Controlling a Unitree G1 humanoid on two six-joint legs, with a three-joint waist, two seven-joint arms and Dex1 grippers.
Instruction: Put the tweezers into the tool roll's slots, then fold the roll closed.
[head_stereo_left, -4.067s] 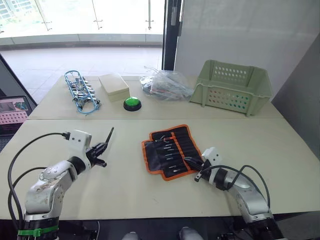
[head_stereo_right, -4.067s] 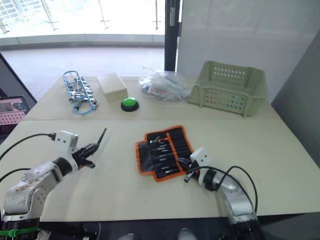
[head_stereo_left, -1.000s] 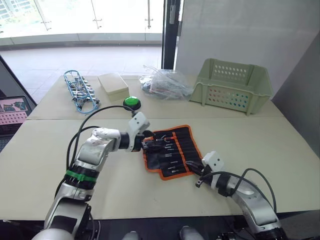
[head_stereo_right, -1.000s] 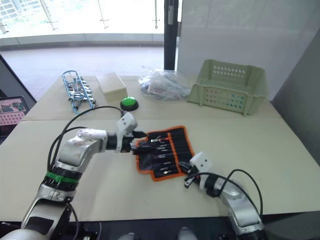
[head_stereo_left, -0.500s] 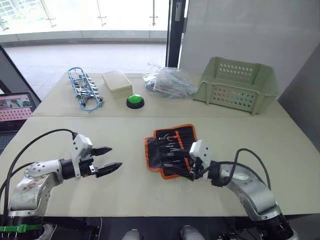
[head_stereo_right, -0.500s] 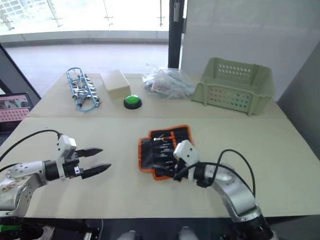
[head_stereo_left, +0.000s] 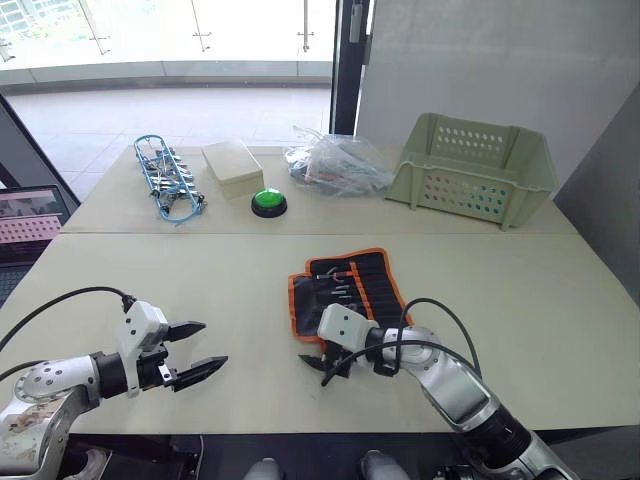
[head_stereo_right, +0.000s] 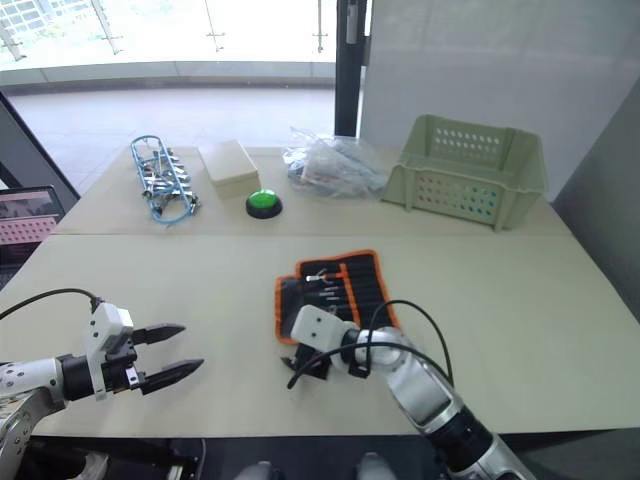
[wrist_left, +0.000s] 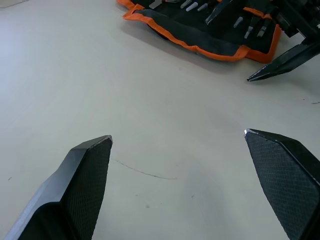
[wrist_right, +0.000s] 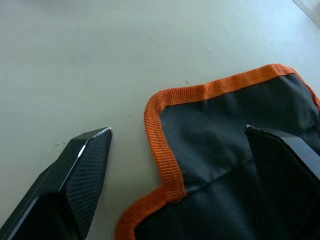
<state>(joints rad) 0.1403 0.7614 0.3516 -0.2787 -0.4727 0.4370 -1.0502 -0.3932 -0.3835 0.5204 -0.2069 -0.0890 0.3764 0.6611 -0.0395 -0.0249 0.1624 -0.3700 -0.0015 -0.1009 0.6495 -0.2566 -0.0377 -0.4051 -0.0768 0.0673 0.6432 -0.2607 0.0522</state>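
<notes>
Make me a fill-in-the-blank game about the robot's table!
1. The edging of the tool roll is bright ____.
2. The round button on the table is ____.
3. The left gripper has its fingers ____.
4. The right gripper reaches over a corner of the ____.

Missing words: orange; green; open; tool roll

Bare tabletop (head_stereo_left: 250, 300) lies between the left gripper (head_stereo_left: 200, 350) and the tool roll (head_stereo_left: 345, 290), an open lane. The right gripper (head_stereo_left: 318, 363) crowds the roll's near corner, one finger seemingly over the fabric. Basket (head_stereo_left: 475, 180), bag (head_stereo_left: 335, 170) and button (head_stereo_left: 268, 203) line the far side.
</notes>
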